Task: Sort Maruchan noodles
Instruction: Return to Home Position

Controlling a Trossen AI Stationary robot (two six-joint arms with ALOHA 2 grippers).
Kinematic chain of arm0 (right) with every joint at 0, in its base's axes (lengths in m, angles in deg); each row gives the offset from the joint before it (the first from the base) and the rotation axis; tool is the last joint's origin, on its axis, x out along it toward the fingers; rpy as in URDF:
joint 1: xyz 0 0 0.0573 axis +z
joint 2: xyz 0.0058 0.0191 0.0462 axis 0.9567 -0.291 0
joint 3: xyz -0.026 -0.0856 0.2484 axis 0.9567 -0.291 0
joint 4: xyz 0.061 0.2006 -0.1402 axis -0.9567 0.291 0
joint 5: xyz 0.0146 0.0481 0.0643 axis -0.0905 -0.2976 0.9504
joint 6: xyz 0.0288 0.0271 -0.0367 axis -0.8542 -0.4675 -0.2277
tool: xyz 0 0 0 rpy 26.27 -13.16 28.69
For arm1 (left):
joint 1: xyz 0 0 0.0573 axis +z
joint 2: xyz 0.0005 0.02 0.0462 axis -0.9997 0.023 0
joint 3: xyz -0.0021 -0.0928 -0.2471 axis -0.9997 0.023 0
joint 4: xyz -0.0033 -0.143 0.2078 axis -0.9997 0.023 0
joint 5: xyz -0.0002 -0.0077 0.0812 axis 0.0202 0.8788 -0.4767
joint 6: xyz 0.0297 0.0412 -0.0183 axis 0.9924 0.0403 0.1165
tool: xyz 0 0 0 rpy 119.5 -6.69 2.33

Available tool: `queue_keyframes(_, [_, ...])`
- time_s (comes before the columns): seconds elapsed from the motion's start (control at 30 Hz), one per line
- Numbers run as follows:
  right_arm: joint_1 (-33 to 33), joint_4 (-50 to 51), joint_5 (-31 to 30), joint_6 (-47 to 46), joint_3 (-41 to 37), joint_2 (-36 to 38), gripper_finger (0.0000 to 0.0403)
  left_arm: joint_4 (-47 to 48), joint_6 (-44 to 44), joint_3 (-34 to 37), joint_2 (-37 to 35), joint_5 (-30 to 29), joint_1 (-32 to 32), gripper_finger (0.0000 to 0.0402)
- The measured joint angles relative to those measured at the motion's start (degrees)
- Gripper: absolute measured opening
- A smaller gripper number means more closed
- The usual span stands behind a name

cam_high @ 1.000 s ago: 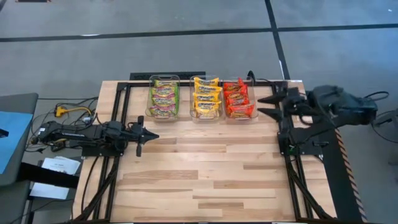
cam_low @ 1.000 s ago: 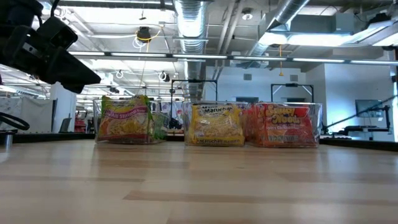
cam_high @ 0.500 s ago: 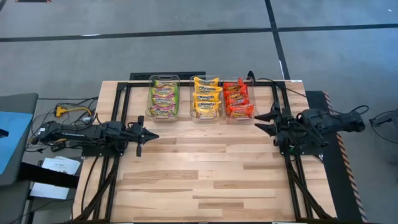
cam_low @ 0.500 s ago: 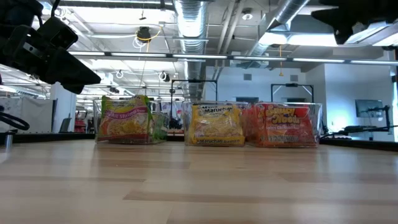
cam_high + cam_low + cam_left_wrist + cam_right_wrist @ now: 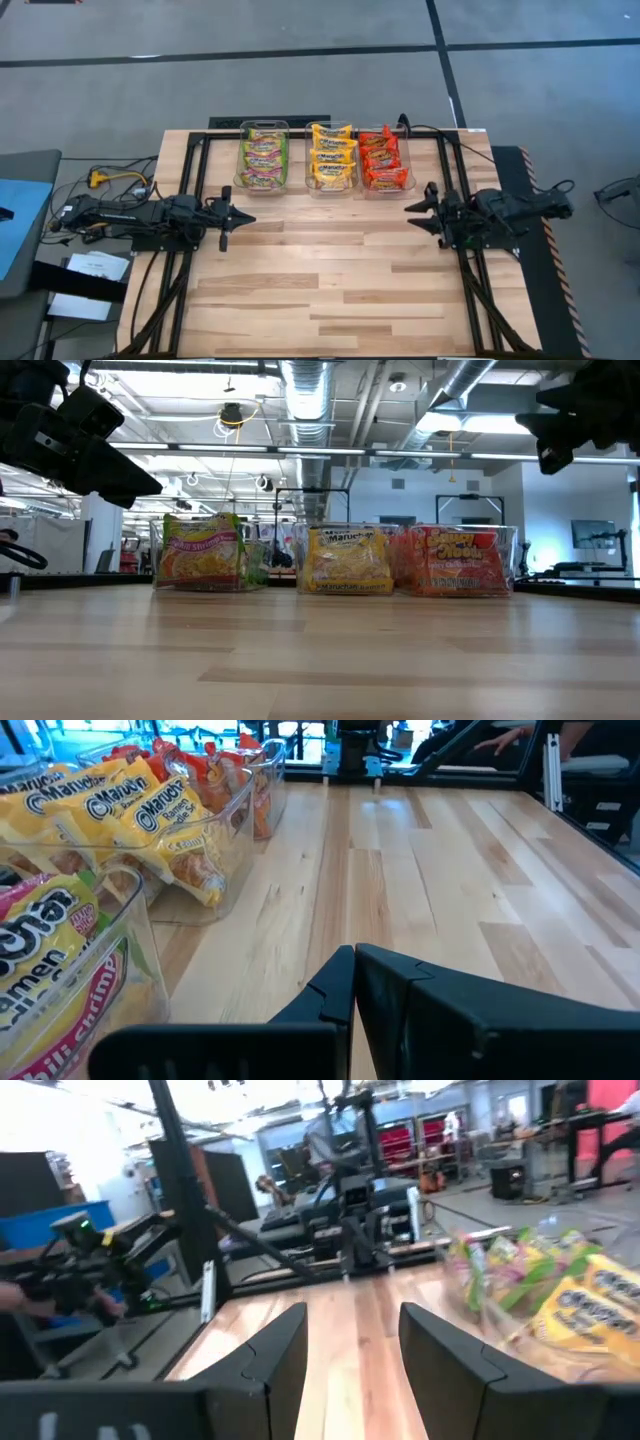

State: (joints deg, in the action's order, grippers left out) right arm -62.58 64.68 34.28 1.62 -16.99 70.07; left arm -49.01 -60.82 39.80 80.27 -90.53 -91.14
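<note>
right gripper (image 5: 418, 207) fingers spread, holding nothing, at the right edge of the table (image 5: 330, 280) | left gripper (image 5: 237, 218) pinched closed, left edge | 3 clear bins (image 5: 308, 186) at far side: green packets (image 5: 263, 157) left, yellow packets (image 5: 332, 157) middle, red packets (image 5: 384, 160) right | packets overlap, per-bin count unclear

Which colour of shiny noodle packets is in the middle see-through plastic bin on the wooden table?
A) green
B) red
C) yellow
C: in the high view the middle clear plastic bin holds the yellow glossy noodle packets, while the green packets fill the bin on the left arm's side and the red packets fill the one on the right arm's side.
</note>
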Motion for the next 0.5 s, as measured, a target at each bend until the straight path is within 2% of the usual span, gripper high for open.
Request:
queue_keyframes(0.23, [0.0,-0.3,7.1,3.4,-3.7,0.0,0.0182,0.0,0.7,0.0,0.0,0.0,0.0,0.0])
queue_keyframes(0.37, [0.0,-0.9,7.5,3.5,-5.2,-0.3,0.0182,0.0,1.3,0.0,0.0,0.0,0.0,0.0])
queue_keyframes(0.5, [0.0,-0.6,7.5,5.2,-5.2,-1.1,0.0182,0.0,5.6,0.0,0.0,0.0,0.0,0.0])
